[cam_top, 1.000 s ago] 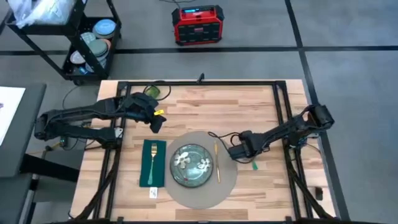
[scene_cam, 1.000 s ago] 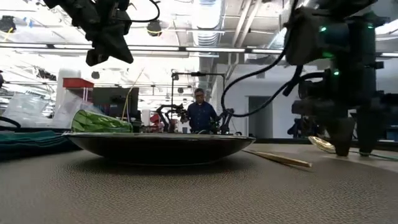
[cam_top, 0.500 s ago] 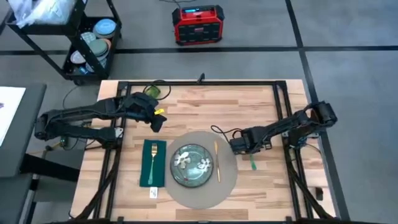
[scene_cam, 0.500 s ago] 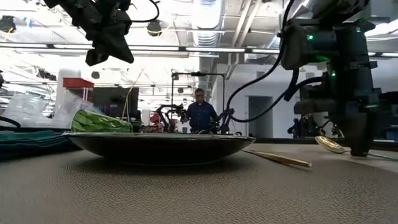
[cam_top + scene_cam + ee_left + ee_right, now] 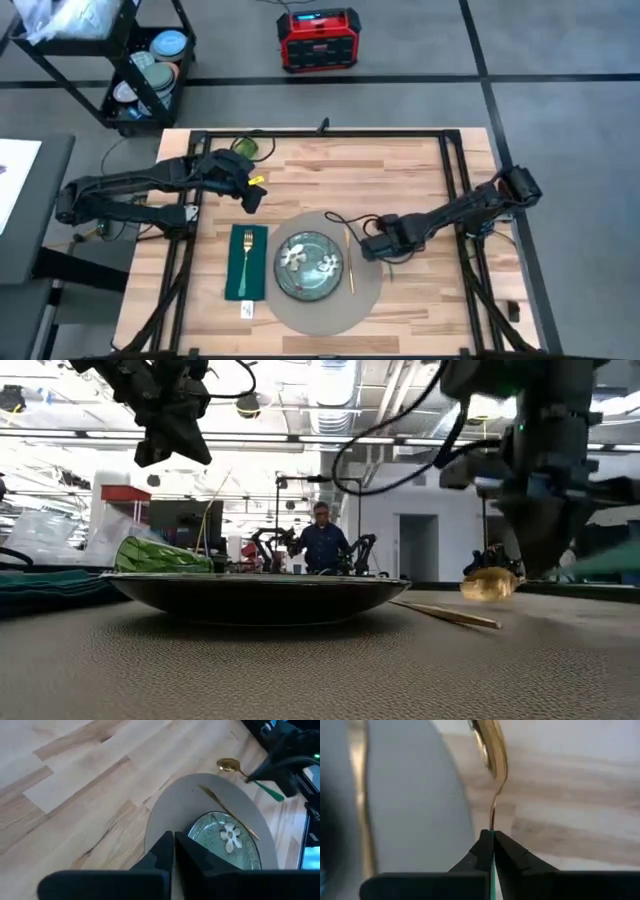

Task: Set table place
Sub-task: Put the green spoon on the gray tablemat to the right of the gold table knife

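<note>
**Ana:** On the table [image 5: 400, 170], how much of the setting is down?

**Ben:** Most of it. The round grey placemat [image 5: 325, 310] lies near the front-middle of the wood, with the floral plate [image 5: 308, 265] on it. A gold fork [image 5: 246, 252] rests on the dark green napkin [image 5: 246, 285] just left of the mat, and a gold knife [image 5: 349, 262] lies on the mat beside the plate's right edge.

**Ana:** And the spoon?

**Ben:** Not placed yet, I'd say. The right gripper [image 5: 372, 247] sits at the mat's right edge, fingers pinched shut on the green handle of the gold spoon [image 5: 490, 745]; in the low view its bowl hangs just above the surface.

**Ana:** So that's the last piece?

**Ben:** As far as I can see, yes: it needs laying down right of the knife.

**Ana:** The other arm?

**Ben:** The left gripper [image 5: 251, 198] hangs above bare wood behind the napkin, jaws closed on nothing.
</note>
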You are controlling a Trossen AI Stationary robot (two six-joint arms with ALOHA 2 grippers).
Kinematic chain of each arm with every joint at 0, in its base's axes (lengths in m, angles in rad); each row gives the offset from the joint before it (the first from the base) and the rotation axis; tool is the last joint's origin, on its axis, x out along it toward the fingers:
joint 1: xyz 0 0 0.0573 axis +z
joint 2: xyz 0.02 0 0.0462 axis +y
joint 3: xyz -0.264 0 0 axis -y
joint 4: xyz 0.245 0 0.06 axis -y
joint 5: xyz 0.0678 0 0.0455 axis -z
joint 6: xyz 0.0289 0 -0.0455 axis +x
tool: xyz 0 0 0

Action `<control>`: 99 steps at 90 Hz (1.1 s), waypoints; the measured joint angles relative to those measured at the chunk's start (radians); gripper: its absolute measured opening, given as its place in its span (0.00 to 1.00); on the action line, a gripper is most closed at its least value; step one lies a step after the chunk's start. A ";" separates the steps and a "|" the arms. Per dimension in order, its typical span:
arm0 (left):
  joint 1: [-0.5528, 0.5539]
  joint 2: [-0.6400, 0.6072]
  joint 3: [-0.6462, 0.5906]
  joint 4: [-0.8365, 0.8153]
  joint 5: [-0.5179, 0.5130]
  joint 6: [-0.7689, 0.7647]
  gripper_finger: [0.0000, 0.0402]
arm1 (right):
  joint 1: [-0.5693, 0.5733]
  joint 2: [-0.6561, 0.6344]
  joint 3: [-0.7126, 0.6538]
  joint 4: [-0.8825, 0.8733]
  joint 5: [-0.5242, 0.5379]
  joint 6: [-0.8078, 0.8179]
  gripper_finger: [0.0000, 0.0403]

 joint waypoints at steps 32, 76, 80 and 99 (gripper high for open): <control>-0.008 0.000 0.000 -0.001 0.000 0.000 0.00 | 0.040 0.002 0.003 0.161 0.122 0.122 0.00; -0.055 0.000 0.000 0.000 0.000 -0.034 0.00 | 0.032 0.007 0.003 0.186 0.153 0.148 0.00; -0.063 0.000 0.000 0.000 0.000 -0.042 0.00 | 0.037 0.007 0.003 0.184 0.148 0.145 0.00; -0.097 0.000 0.000 0.000 0.001 -0.053 0.00 | 0.053 0.007 0.003 0.181 0.111 0.115 0.14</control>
